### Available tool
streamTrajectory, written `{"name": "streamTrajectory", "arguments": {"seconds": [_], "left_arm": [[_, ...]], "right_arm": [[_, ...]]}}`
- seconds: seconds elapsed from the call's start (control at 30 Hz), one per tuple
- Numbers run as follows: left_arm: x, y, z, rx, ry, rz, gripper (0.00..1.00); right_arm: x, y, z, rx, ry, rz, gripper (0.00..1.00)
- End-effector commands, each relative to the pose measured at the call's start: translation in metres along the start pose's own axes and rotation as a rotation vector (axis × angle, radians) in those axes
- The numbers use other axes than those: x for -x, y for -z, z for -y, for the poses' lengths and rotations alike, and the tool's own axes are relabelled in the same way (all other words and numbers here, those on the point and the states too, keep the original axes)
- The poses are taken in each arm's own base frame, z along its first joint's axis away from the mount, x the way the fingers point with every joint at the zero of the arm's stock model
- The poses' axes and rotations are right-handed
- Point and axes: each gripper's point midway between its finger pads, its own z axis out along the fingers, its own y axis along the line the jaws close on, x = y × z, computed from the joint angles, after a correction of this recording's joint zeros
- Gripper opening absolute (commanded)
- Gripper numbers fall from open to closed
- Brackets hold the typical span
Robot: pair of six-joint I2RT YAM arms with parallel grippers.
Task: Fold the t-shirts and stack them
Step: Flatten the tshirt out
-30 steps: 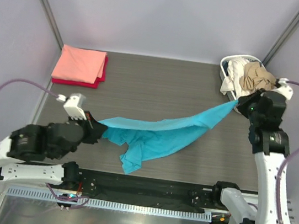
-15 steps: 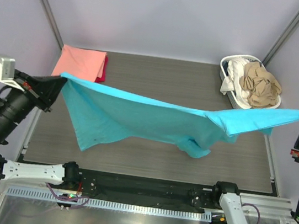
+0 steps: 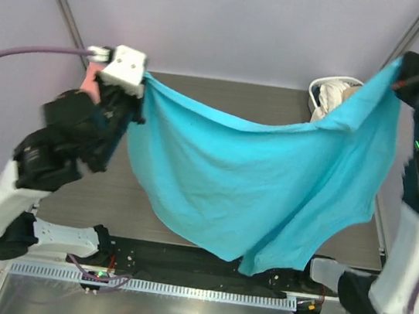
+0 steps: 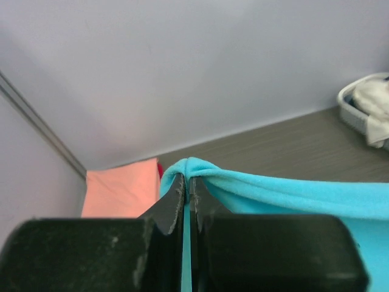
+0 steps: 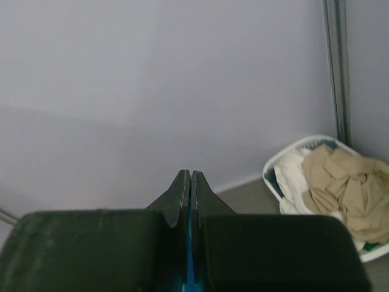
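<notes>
- The left gripper [image 3: 144, 77] is pinching one corner of the turquoise t-shirt [image 3: 253, 179], with its jaws closed tight on the cloth.
- Just beyond its fingertips, a folded pink t-shirt [image 4: 118, 193] is lying on the table [image 3: 226, 97].
- The turquoise t-shirt is hanging spread between both grippers, sagging below them.
- The right gripper [image 3: 399, 74] is clamping the opposite corner, jaws pressed together; the basket [image 5: 270, 176] is sitting beyond it.

Left tool [image 3: 140, 83] raised, clamped, right tool [image 3: 398, 74] raised, clamped, well apart
</notes>
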Motion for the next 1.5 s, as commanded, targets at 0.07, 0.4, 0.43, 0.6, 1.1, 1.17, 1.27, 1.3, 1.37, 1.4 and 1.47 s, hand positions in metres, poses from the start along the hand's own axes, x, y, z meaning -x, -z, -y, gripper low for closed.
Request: {"name": "streamTrajectory", "arguments": {"seconds": [0.07,0.4,0.43,0.6,1.1,1.17,1.27,1.3,1.37,1.4,1.47], "left_arm": [[-0.142,-0.119,0.004,0.021,0.058,-0.378,0.0],[-0.356,-0.226,-0.072,0.124,0.342,-0.921,1.0],[-0.348,-0.226,-0.071,0.116,0.349,-0.901,1.0],[-0.332,-0.2,-0.056,0.077,0.429,-0.86,1.0],[-0.387,-0.089,-0.032,0.158,0.567,-0.825,1.0],[-0.4,-0.091,-0.026,0.162,0.617,-0.824,1.0],[-0.418,-0.097,-0.021,0.18,0.659,-0.846,1.0],[-0.424,-0.098,-0.018,0.18,0.669,-0.857,1.0],[-0.439,-0.105,-0.015,0.185,0.686,-0.877,1.0],[-0.443,-0.107,-0.012,0.185,0.702,-0.884,1.0],[-0.452,-0.113,-0.009,0.181,0.714,-0.897,1.0]], "right_arm": [[-0.233,-0.113,0.081,-0.292,0.135,-0.567,0.01],[-0.421,-0.172,0.144,-0.503,0.346,-0.904,0.85],[-0.417,-0.178,0.134,-0.471,0.341,-0.867,0.87],[-0.415,-0.141,0.112,-0.396,0.304,-0.883,0.89],[-0.574,-0.027,0.04,-0.02,0.105,-1.265,0.87],[-0.588,-0.031,0.042,-0.013,0.106,-1.278,0.87],[-0.61,-0.033,0.06,-0.059,0.129,-1.302,0.87],[-0.616,-0.033,0.067,-0.08,0.13,-1.312,0.87],[-0.624,-0.036,0.088,-0.132,0.134,-1.319,0.87],[-0.635,-0.032,0.101,-0.157,0.148,-1.343,0.87],[-0.642,-0.032,0.126,-0.216,0.158,-1.352,0.87]]}}
